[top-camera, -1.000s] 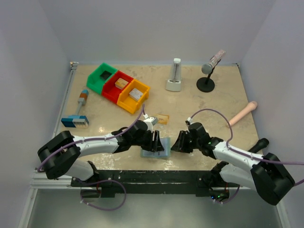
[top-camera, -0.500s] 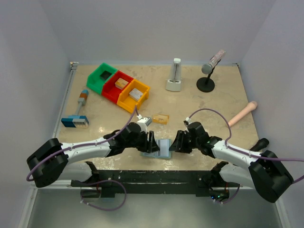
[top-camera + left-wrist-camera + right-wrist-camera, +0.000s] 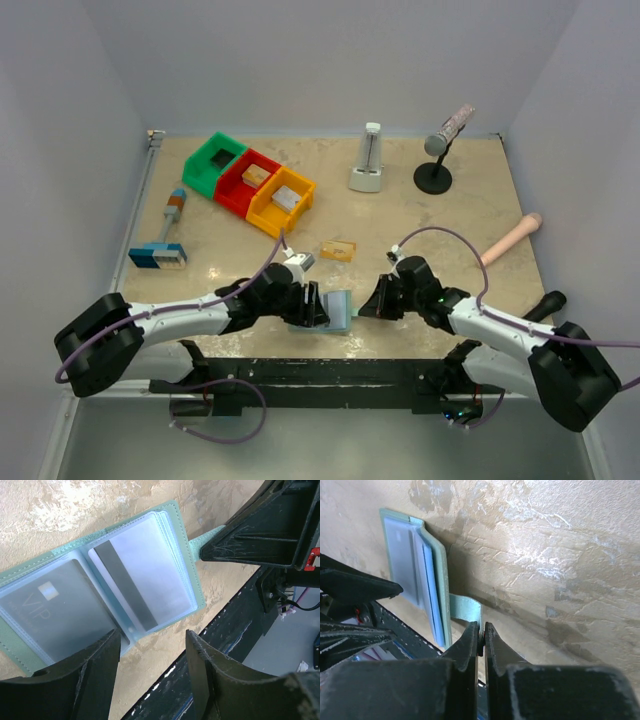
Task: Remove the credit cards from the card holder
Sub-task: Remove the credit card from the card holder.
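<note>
The light teal card holder (image 3: 340, 310) lies open at the table's near edge, between both arms. In the left wrist view its clear sleeves (image 3: 140, 570) show a grey VIP card (image 3: 50, 610) and a pale card with a dark stripe (image 3: 150, 575). My right gripper (image 3: 481, 630) is shut on the holder's side tab (image 3: 467, 607), and the right panel (image 3: 410, 565) tilts up off the table. My left gripper (image 3: 152, 640) is open. Its left finger (image 3: 95, 670) is over the left panel's near corner. An orange-gold credit card (image 3: 338, 250) lies loose on the table behind the holder.
Green (image 3: 213, 163), red (image 3: 247, 180) and orange (image 3: 281, 203) bins stand back left, two holding blocks. A blue-and-white block with a handle (image 3: 160, 250) lies left. A white metronome (image 3: 367, 160), a microphone stand (image 3: 436, 165) and a pale rod (image 3: 510, 238) sit back right. The black rail (image 3: 225, 630) runs just below the holder.
My right gripper has shut on the holder's tab and raised the right panel. The left arm has shifted slightly left along the holder.
</note>
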Controlling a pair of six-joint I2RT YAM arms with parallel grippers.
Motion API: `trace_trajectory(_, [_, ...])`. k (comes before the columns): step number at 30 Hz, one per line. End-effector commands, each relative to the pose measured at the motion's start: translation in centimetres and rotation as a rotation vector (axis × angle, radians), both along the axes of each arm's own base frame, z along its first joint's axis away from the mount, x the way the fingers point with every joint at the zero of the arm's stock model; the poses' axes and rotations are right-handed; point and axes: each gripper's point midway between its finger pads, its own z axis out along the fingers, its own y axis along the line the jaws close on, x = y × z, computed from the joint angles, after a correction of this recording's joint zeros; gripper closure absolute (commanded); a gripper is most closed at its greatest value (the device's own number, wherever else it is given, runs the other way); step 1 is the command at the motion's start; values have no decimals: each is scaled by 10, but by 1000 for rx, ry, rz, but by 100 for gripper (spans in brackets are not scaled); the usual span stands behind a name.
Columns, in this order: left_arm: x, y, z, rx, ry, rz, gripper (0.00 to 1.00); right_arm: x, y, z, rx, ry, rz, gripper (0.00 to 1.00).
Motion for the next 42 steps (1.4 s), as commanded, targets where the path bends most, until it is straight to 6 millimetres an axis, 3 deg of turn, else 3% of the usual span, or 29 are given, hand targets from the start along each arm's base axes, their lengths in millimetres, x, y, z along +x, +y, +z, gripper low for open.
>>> trace_trajectory(1, [10,-9,20,-67,-37,17,41,2,-3,9,-6,-41,-3,100])
trace_trajectory(12, [33,-8,30,131,-149,39,41,-5,3,26,55,-65,37,100])
trace_trajectory(19, [46,7,22,332,-168,117,36,-8,11,42,113,-98,53,100])
trace_trajectory(20, [46,11,22,350,-162,130,34,-9,12,43,117,-104,58,100])
trace_trajectory(22, [48,16,22,357,-150,175,17,-10,13,47,125,-113,64,100])
trace_trajectory(24, [47,18,25,328,-157,201,8,-12,13,51,131,-121,69,100])
trace_trajectory(28, [42,13,33,250,-179,161,8,-14,13,56,145,-134,76,100])
trace_trajectory(42, [27,-11,35,269,-183,64,13,-18,20,65,164,-148,108,100])
